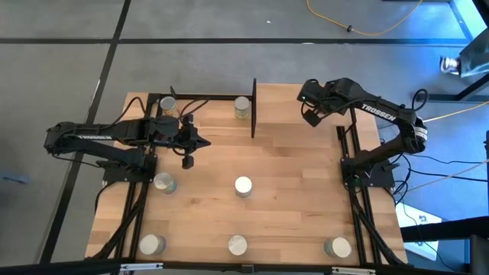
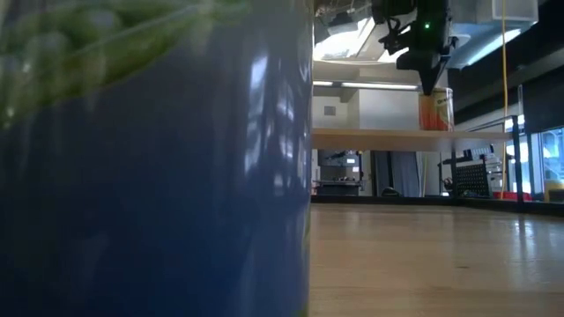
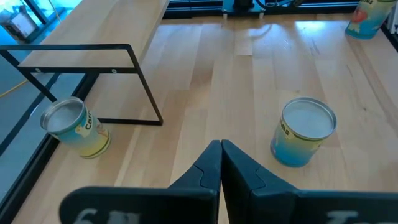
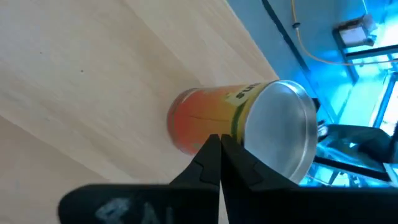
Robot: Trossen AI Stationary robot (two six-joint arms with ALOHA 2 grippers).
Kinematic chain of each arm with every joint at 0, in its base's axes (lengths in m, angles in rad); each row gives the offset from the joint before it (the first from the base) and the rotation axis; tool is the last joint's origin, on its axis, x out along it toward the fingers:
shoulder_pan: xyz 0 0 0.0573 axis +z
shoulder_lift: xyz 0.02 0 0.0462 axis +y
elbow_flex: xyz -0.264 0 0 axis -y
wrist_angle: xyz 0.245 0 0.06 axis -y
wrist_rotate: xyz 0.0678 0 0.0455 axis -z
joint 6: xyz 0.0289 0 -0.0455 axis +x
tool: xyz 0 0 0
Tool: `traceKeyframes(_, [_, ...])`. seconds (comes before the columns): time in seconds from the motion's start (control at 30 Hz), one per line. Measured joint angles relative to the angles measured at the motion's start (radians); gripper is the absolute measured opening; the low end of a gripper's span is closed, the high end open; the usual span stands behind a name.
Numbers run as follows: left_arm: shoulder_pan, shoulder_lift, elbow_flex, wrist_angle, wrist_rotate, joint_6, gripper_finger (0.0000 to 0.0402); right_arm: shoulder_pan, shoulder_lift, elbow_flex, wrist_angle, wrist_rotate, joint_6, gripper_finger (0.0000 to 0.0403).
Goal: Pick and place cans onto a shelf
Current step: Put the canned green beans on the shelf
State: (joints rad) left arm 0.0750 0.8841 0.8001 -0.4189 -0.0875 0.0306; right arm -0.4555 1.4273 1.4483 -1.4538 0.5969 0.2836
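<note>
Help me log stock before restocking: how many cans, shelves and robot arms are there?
cans: 8, counting the orange can on the shelf
shelf: 1
robot arms: 2, the left arm and the right arm
Total: 11

Right gripper (image 4: 220, 155) has its two dark fingers (image 4: 205, 163) pressed together, nothing between them, tips pointing at an orange-labelled can (image 4: 239, 124). The can stands on a pale wood board (image 4: 93, 81), silvery round top towards the camera, with a yellow-green band and lettering just under the rim; the fingertips overlap its lower edge in the picture, contact cannot be told. Past the board's edge there is a blue-lit background with a yellow cable (image 4: 311, 53) and some dark gear, too blurred to identify.
</note>
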Motion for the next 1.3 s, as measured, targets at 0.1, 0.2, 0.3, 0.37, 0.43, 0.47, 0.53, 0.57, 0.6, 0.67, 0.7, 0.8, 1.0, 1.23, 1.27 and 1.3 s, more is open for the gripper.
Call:
traceKeyframes(0.1, [0.0,0.0,0.0,0.0,0.0,0.0,0.0,0.011,0.0,0.0,0.019,-0.13,-0.021,0.0002])
traceKeyframes(0.2, [0.0,0.0,0.0,0.0,0.0,0.0,0.0,0.035,0.0,0.0,0.043,-0.219,-0.051,0.0002])
traceKeyframes(0.3, [0.0,0.0,0.0,0.0,0.0,0.0,0.0,0.042,0.0,0.0,0.047,-0.224,-0.055,0.0002])
traceKeyframes(0.37, [0.0,0.0,0.0,0.0,0.0,0.0,0.0,0.035,0.0,0.0,0.048,-0.209,-0.055,0.0002])
traceKeyframes(0.43, [0.0,0.0,0.0,0.0,0.0,0.0,0.0,0.028,0.0,0.0,0.046,-0.148,-0.055,0.0002])
traceKeyframes(0.47, [0.0,0.0,0.0,-0.001,0.0,0.0,0.0,0.024,0.0,0.0,0.045,-0.122,-0.051,0.0002])
traceKeyframes(0.53, [0.0,0.0,0.0,-0.001,0.0,-0.001,0.0,0.014,0.0,0.0,0.045,-0.113,-0.049,0.0002])
traceKeyframes(0.57, [0.0,0.0,0.0,-0.003,0.0,-0.001,0.0,0.01,0.0,0.0,0.045,-0.119,-0.052,0.0002])
traceKeyframes(0.6, [0.0,0.0,0.0,-0.008,0.0,-0.001,0.0,0.01,0.0,0.0,0.045,-0.124,-0.052,0.0002])
traceKeyframes(0.67, [0.0,0.0,0.0,-0.021,0.0,-0.001,0.0,0.011,0.0,0.0,0.045,-0.126,-0.051,0.0002])
traceKeyframes(0.7, [0.0,0.0,0.0,-0.021,0.0,-0.001,0.0,0.011,0.0,0.0,0.045,-0.127,-0.051,0.0002])
traceKeyframes(0.8, [0.0,0.0,0.0,-0.021,0.0,-0.001,0.0,0.001,0.0,0.0,0.044,-0.125,-0.053,0.0002])
traceKeyframes(1.0, [0.0,0.0,0.0,-0.022,0.0,-0.001,0.0,-0.044,0.0,0.0,0.044,-0.094,-0.052,0.0002])
traceKeyframes(1.23, [0.0,0.0,0.0,-0.022,0.0,-0.002,0.0,-0.084,0.0,0.0,0.044,-0.078,-0.06,0.0003])
traceKeyframes(1.27, [0.0,0.0,0.0,-0.022,0.0,-0.001,0.0,-0.087,0.0,0.0,0.044,-0.068,-0.061,0.0003])
traceKeyframes(1.3, [0.0,0.0,0.0,-0.022,0.0,-0.001,0.0,-0.091,0.0,0.0,0.043,-0.06,-0.061,0.0003])
